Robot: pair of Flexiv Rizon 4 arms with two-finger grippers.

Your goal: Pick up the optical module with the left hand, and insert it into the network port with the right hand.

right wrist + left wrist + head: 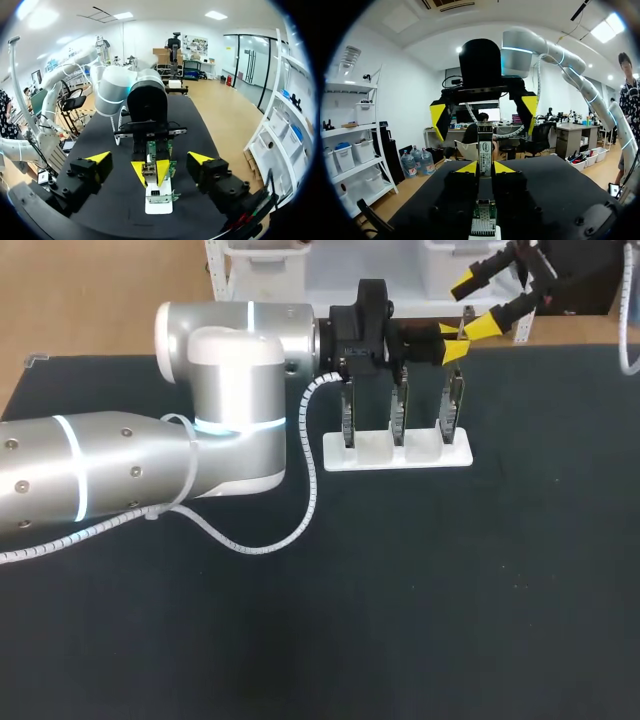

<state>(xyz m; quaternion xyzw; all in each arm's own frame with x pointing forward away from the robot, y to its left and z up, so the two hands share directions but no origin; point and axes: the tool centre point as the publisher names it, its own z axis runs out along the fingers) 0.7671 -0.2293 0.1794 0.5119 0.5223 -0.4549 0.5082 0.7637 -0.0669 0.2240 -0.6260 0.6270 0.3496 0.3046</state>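
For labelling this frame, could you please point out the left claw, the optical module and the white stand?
left claw [485, 168]: left wrist view, midway between its yellow fingertips.
optical module [485, 150]: left wrist view, its labelled face ahead of the fingertips.
white stand [372, 462]: head view, bare front of its base.

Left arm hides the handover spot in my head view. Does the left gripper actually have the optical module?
Observer: Yes. The left wrist view shows the narrow, white-labelled optical module upright in the left gripper, both yellow-tipped fingers against it.
Operator: Right gripper lined up?
Observer: In the right wrist view, the right gripper faces the left gripper head-on. Its fingers are wide open with the module centred between them, neither touching it.
Operator: What's below the module?
Observer: A perforated metal network port on a green board, standing in the white plastic rack, right under the left gripper.
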